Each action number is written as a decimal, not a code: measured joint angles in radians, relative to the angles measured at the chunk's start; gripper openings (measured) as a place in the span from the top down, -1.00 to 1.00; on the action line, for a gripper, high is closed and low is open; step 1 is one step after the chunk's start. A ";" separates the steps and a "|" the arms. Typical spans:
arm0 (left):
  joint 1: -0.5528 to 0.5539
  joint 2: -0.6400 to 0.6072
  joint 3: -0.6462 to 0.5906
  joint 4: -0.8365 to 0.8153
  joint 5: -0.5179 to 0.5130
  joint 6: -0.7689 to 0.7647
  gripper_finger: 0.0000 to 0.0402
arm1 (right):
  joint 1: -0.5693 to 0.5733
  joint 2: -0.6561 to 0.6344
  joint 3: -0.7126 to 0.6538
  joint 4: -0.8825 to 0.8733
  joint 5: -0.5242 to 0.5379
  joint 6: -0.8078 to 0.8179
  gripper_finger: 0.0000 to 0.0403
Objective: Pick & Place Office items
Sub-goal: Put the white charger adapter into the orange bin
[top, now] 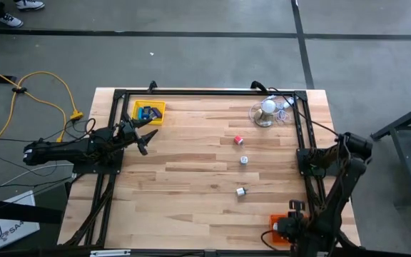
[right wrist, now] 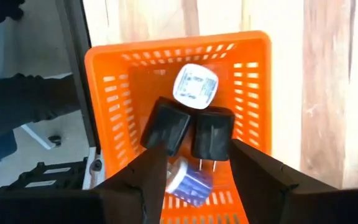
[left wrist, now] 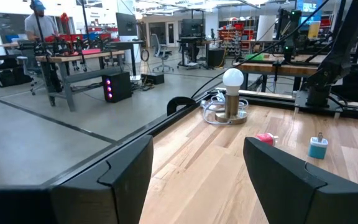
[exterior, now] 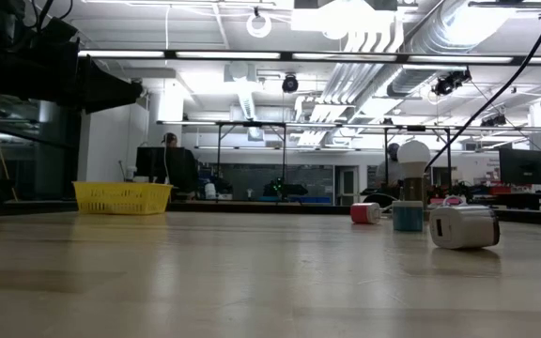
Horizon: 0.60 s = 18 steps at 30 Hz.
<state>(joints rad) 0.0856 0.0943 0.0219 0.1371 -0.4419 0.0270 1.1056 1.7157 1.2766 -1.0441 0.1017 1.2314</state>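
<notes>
Three small items lie apart on the wood: a red piece, a teal-and-white piece and a white piece. My left gripper is open, just off the yellow tray, which holds blue pieces. My right gripper is open above the orange tray at the table's near right corner. In that tray lie a white piece, two black pieces and a white-and-blue piece.
A white bulb on a stand with a clear wiry tangle sits near the far right corner. A black frame runs along the table's far, left and right edges. Bare wood lies between the loose pieces and the left arm.
</notes>
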 joint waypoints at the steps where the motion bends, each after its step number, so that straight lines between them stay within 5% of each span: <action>1: 0.000 0.000 0.000 0.000 0.000 0.000 -0.21 | -0.003 -0.006 0.000 -0.005 0.000 -0.003 0.21; 18: 0.000 0.000 0.000 0.000 0.000 0.000 -0.21 | -0.155 -0.062 0.001 -0.008 0.098 -0.327 0.26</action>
<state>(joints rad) 0.0853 0.0943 0.0216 0.1371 -0.4422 0.0270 0.9506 1.6539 1.2774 -1.0525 0.2002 0.9046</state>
